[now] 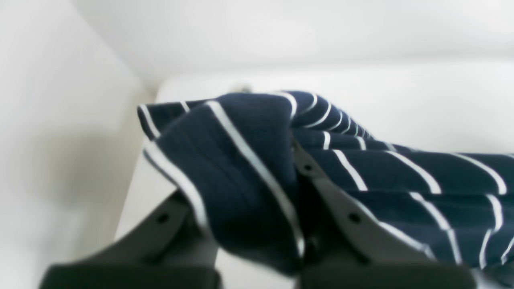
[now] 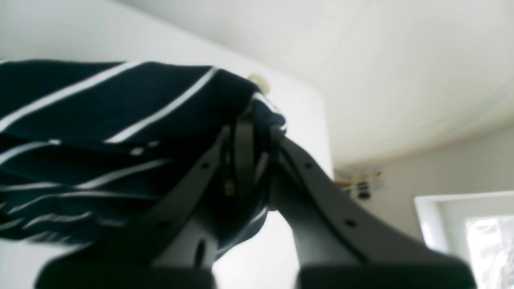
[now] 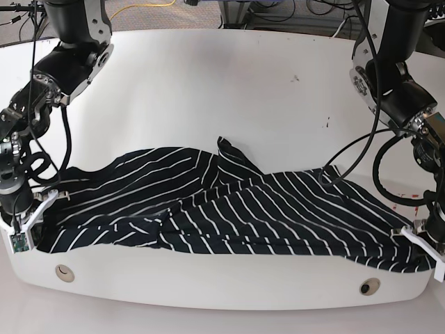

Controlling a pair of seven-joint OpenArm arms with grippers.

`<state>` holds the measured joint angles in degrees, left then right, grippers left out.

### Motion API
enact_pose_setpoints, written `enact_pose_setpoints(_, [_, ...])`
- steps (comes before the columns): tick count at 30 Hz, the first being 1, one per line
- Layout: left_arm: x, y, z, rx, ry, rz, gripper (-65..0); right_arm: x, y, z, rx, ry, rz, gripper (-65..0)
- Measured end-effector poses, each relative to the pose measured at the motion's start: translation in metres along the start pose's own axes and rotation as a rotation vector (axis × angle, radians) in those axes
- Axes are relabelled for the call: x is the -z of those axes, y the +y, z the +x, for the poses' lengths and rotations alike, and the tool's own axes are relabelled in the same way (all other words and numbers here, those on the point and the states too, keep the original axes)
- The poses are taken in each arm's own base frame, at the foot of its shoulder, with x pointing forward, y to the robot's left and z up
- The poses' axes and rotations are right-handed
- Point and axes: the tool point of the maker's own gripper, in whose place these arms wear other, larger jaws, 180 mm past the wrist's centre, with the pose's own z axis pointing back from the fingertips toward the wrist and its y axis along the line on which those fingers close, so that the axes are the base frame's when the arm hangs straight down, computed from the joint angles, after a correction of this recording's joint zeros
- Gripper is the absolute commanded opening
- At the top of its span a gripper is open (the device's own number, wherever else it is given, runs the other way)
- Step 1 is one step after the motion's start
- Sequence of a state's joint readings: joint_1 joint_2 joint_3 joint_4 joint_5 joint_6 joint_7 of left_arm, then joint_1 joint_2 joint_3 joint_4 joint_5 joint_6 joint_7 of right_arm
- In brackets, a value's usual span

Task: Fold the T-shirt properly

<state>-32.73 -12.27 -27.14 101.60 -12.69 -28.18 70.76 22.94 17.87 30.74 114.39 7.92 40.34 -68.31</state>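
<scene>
T-shirt (image 3: pixel 229 209): spread lengthwise and rumpled along the near edge of the white worktop (image 3: pixel 208 90).
Left end effector (image 1: pixel 299 160): clenched on one end of the fabric.
Right end effector (image 2: pixel 257 120): clenched on the opposite end.
Handling: judged soft, light and limp; sagging is expected between grips.
Hold: best taken at hems or corners, kept taut.

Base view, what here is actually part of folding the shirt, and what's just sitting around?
Part of the job:
- T-shirt, striped, spread across the table's near side
- right gripper, shut on one end of it
- left gripper, shut on the other end

Just lying about:
- white table
- yellow cable behind the table
- two round fittings on the table's front edge
</scene>
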Motion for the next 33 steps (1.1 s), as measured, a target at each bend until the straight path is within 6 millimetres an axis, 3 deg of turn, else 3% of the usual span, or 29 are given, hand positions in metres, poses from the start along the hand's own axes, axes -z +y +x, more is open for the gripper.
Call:
enact_pose_setpoints(8, [-0.002, -0.002, -0.08, 0.003, 0.154, -0.018, -65.0, -0.007, 0.032, -0.067, 0.082, 0.13, 0.058, -65.0])
enact_pose_setpoints(13, [-0.011, -0.001, -0.128, 0.008, 0.252, -0.027, -65.0, -0.016, 0.042, -0.106, 0.139, 0.215, 0.066, -65.0])
enact_pose_setpoints(24, [-0.045, -0.001, -0.201, 0.115, 0.416, -0.04, -65.0, -0.039, 0.076, -0.172, 0.195, 0.376, 0.12, -65.0])
enact_pose_setpoints(33, [-0.074, -0.009, -0.264, 0.152, 0.577, -0.081, -65.0, -0.056, 0.092, -0.204, 0.189, 0.463, 0.154, -65.0])
